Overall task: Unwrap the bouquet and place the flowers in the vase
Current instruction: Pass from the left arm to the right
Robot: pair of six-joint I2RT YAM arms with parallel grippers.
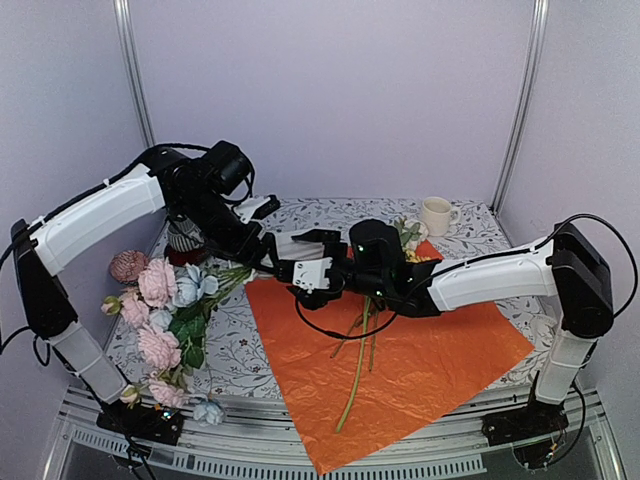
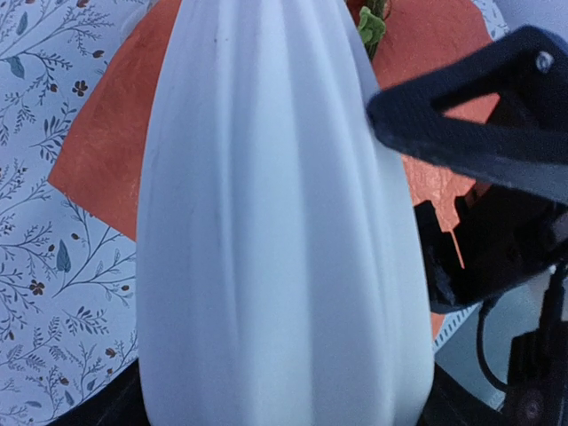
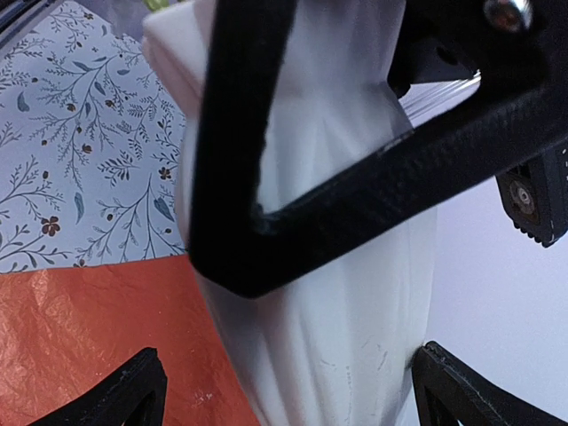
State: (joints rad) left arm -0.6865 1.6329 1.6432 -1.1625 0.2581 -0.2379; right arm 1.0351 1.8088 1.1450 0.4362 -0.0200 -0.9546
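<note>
While left pincer grasps vase, released right pincer straddles it.

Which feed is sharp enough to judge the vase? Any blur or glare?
Left wrist: vase fills the frame, slightly soft, no glare. Right wrist: black finger up close is blurred, tablecloth sharper. Top: sharp, evenly lit, soft shadows.

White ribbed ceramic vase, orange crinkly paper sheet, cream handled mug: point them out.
white ribbed ceramic vase (image 2: pixel 266 222), left wrist view, mid body.
orange crinkly paper sheet (image 1: pixel 430 350), top view, bare right part.
cream handled mug (image 1: pixel 435 216), top view, side wall.
</note>
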